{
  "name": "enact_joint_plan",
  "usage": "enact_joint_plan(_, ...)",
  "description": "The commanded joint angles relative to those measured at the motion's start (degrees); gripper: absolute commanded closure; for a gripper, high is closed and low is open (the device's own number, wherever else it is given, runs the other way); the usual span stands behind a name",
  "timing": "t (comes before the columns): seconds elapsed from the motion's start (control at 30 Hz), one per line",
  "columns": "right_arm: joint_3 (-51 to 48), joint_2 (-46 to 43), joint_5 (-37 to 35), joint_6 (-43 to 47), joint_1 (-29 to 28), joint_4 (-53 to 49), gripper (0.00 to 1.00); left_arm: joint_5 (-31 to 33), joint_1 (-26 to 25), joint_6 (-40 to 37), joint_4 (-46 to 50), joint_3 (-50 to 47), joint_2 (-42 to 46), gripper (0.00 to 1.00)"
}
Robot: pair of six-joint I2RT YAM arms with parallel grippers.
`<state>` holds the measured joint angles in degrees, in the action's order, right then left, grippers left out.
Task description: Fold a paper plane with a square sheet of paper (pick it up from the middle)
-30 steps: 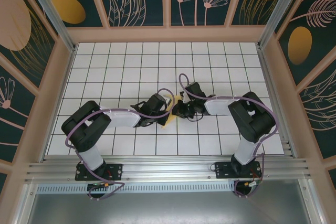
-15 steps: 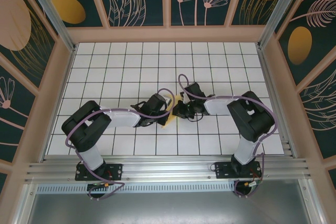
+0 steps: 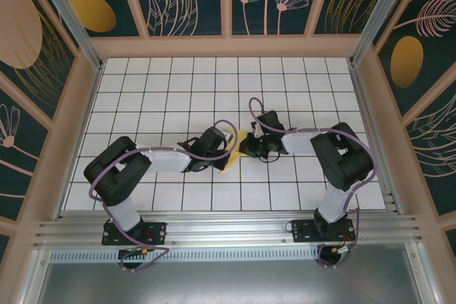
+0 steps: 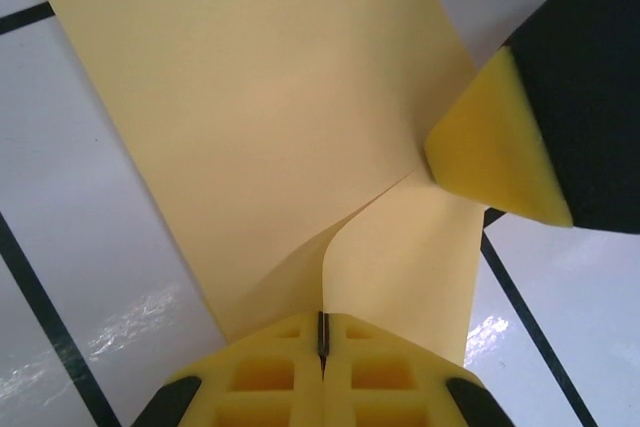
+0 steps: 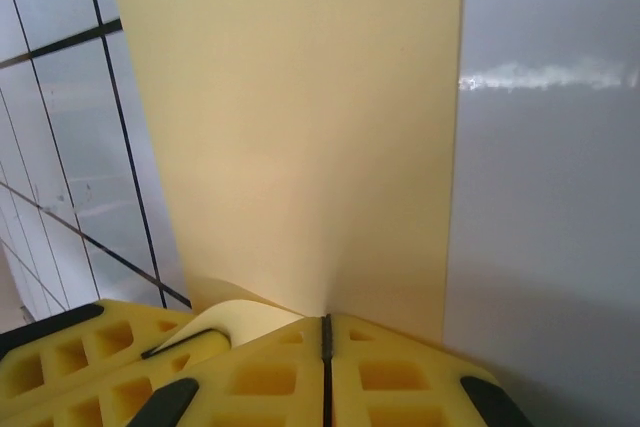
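The square sheet of paper [image 3: 239,138] is pale yellow and lies on the table between both grippers near its middle, bent into a fold. In the left wrist view the paper [image 4: 260,117] stretches from my left gripper [image 4: 322,325], whose jaws are shut on its folded edge. The right gripper's yellow fingertip [image 4: 495,142] pinches the paper at the upper right. In the right wrist view the sheet [image 5: 300,127] stretches flat away from my right gripper [image 5: 325,325], which is shut on it. The left gripper's fingers [image 5: 90,357] show at the lower left there. A paper plane is out of view.
White grid tiles [image 3: 178,97] cover the table inside the patterned side walls [image 3: 43,69]. The two arms meet close together at the centre, left gripper [image 3: 226,151] and right gripper [image 3: 247,145] about one tile apart.
The right gripper has drawn slightly to the right and away, so a little more yellow paper shows between the two grippers. The left arm has stayed put.
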<state>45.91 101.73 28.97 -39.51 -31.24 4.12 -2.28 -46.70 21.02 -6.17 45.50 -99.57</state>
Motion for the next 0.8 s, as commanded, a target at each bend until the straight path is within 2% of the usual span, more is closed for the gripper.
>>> enact_joint_plan(0.0, -0.1, 1.5, -3.9, 1.8, 1.4, -3.8, 0.91, 0.9, 0.4, -1.0, 3.4, -0.2, -1.9, 0.97)
enact_joint_plan(0.3, 1.5, -5.4, 1.7, 2.1, 3.3, -3.1, 0.89, 0.7, 0.4, -1.1, 3.4, -0.1, -2.0, 0.97)
enact_joint_plan(0.57, -1.1, -0.4, 2.0, 0.8, 3.8, -0.7, 0.90, 0.9, 0.4, -1.1, 3.7, -0.2, -1.9, 0.97)
enact_joint_plan(0.77, 0.1, 0.1, -1.5, 1.8, 3.9, -3.8, 0.90, 0.6, 0.4, -0.9, 3.8, -0.2, -1.9, 0.97)
